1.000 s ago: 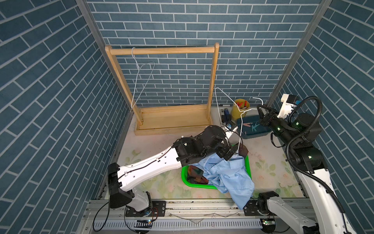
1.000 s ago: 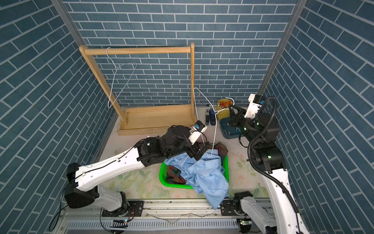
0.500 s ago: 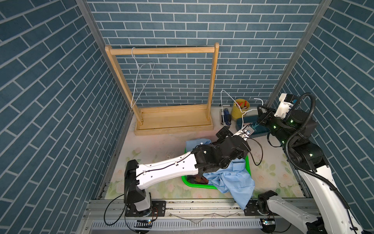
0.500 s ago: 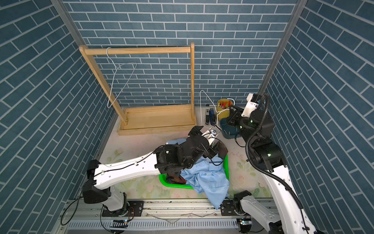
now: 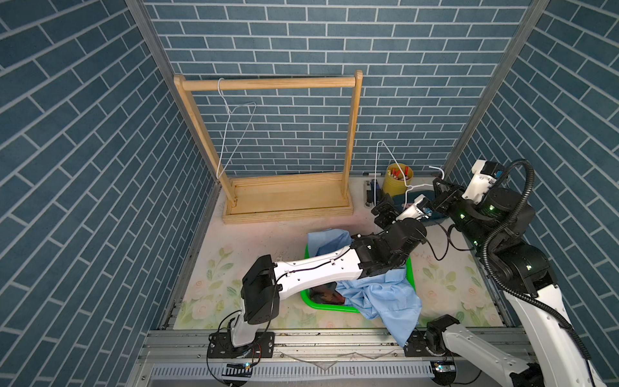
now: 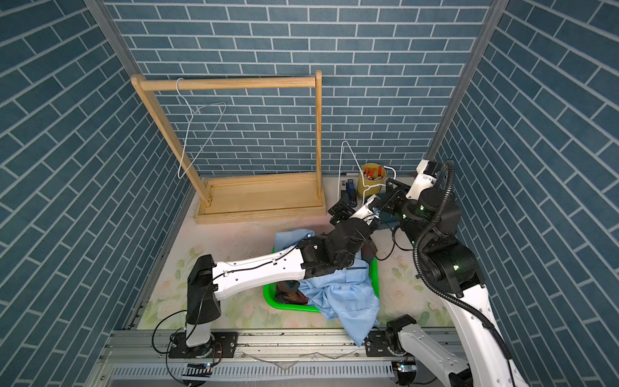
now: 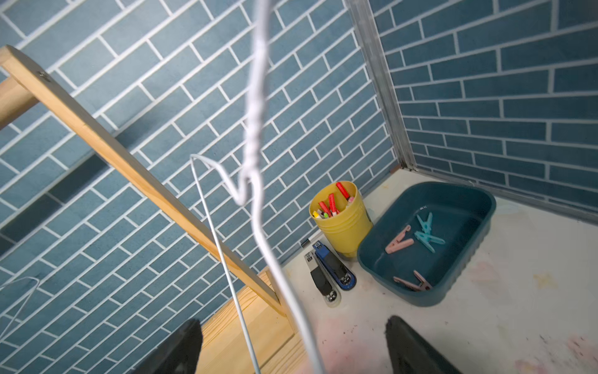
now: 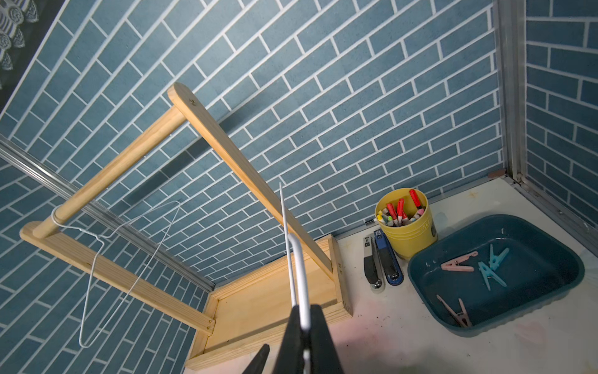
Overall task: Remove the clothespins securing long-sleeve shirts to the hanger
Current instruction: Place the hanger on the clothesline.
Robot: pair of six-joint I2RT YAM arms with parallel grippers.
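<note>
so my right jaws are pinching the hanger [image 8: 299,275], left jaws wide open around it. my worry: if left closes off-centre, that springy thing twists and pops out.

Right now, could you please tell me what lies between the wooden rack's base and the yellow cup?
A black stapler and a blue stapler lie side by side there, clearest in the right wrist view.

No legible txt/labels/nums in any view. Tiny print on the staplers [image 8: 386,259] near the hinge end, too small to read.
</note>
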